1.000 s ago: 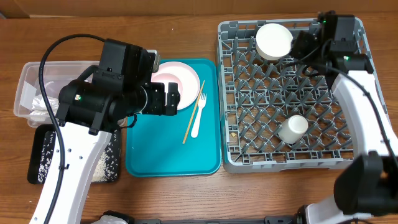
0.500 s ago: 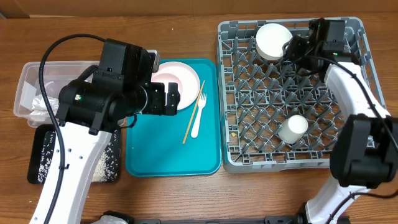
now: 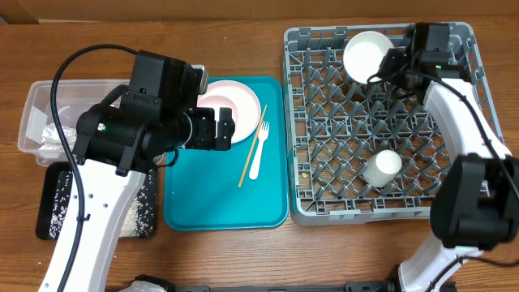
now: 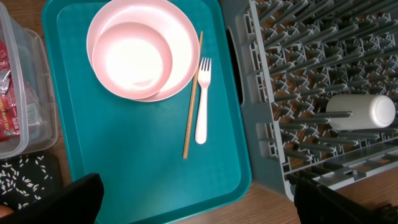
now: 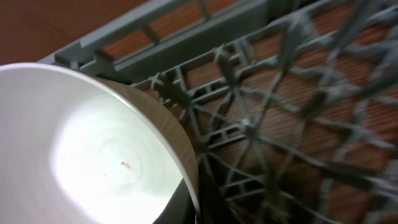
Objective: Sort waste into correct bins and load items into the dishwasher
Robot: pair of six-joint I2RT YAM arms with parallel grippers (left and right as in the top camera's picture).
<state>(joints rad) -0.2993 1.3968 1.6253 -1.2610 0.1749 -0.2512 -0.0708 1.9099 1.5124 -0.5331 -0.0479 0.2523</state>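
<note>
Loading step: my right fingers (image 3: 389,60) are pinched shut on the white bowl (image 3: 365,52) rim at the dishwasher (image 3: 381,130) far corner, my left fingers (image 4: 62,202) spread wide and empty; next I'd seat the bowl between pegs, then release.

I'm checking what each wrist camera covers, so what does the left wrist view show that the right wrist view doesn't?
Only the left wrist view: the teal tray carrying the plate, chopstick and fork, a cup lying in the rack, and a red wrapper in the tub.
Only the right wrist view: a white bowl seen close up from inside, with a tiny orange speck in it.
Both: the grey rack's grid.
</note>
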